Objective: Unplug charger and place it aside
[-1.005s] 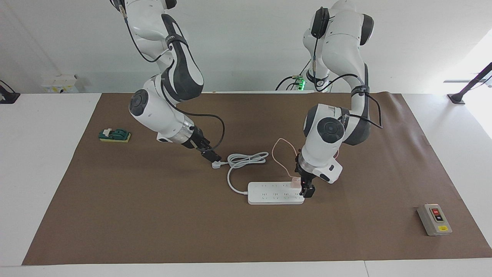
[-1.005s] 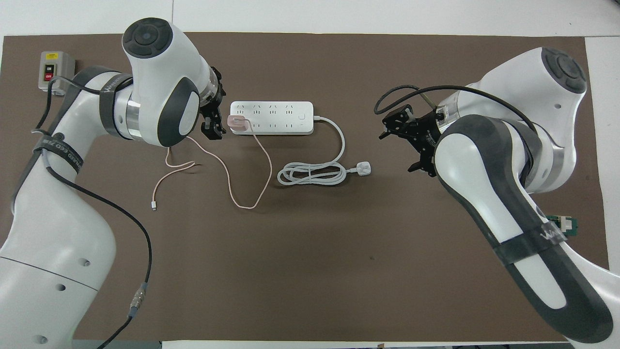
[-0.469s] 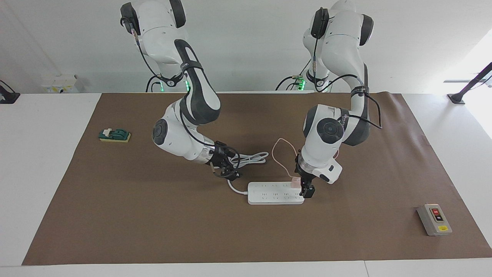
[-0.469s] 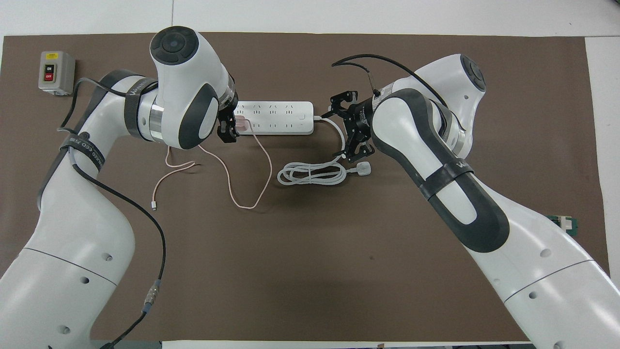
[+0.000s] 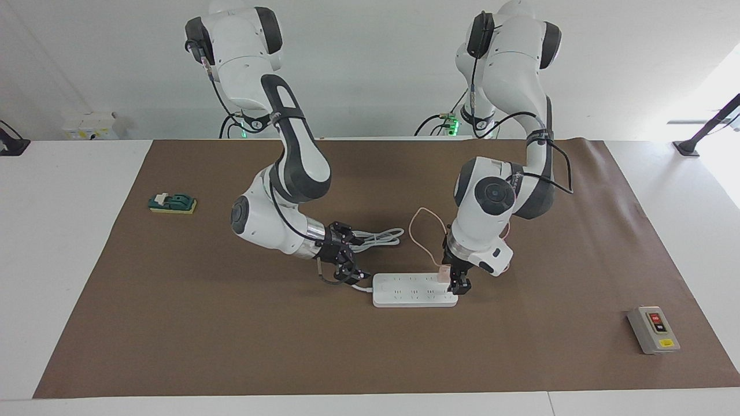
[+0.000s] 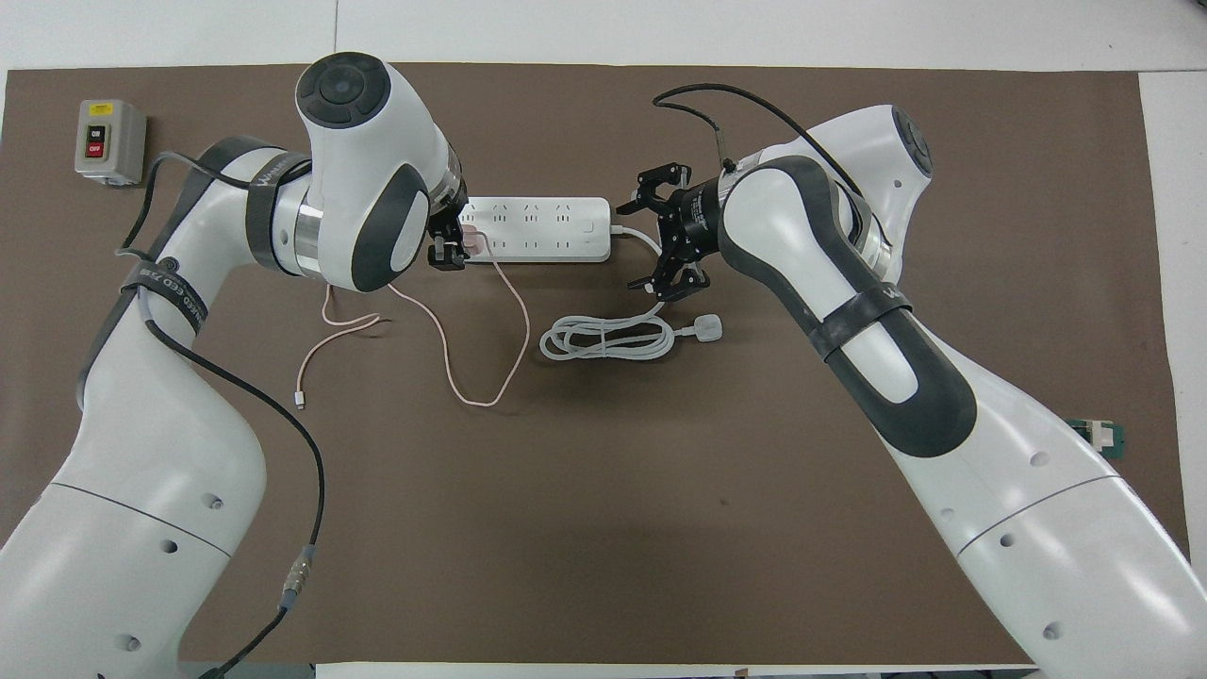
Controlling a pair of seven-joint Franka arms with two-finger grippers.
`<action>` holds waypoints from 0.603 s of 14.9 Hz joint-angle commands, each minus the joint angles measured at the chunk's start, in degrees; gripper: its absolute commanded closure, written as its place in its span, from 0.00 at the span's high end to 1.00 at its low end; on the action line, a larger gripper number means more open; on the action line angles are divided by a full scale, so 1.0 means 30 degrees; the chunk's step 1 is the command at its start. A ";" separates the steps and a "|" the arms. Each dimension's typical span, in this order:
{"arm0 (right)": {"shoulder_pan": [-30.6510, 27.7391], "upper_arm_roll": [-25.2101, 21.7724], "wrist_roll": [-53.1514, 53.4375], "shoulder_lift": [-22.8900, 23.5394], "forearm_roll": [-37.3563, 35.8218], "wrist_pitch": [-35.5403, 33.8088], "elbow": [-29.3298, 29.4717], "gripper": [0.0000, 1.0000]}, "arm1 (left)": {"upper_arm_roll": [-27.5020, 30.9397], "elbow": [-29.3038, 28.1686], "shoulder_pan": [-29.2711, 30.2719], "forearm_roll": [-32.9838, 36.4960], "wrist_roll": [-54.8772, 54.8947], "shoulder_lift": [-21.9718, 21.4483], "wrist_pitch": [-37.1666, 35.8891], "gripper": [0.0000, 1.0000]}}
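Note:
The charger (image 5: 444,272) (image 6: 474,244), a small pale pink cube, is plugged into the white power strip (image 5: 413,290) (image 6: 537,229) at the end toward the left arm. My left gripper (image 5: 455,281) (image 6: 450,247) is down on the strip, closing on the charger. The thin pink cable (image 5: 420,223) (image 6: 491,375) loops over the mat nearer the robots and ends in a white connector (image 6: 300,401). My right gripper (image 5: 354,271) (image 6: 634,243) is open, low beside the strip's cord end, over the thick white cord.
The strip's cord lies coiled (image 5: 376,237) (image 6: 603,338) nearer the robots, with its white plug (image 6: 707,327) beside it. A grey button box (image 5: 653,329) (image 6: 108,141) sits at the left arm's end. At the right arm's end sits a green part on a yellow pad (image 5: 172,203).
My right arm swung in from the cord's plug to the strip's cord end. My left gripper's fingers closed in on the charger, which stays plugged in.

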 commanded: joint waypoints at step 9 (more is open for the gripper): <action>0.0920 0.0404 0.2461 0.5056 0.0344 0.0537 0.5958 1.00 | 0.0381 0.0118 -0.0259 0.0927 -0.0194 0.0069 0.0108 0.00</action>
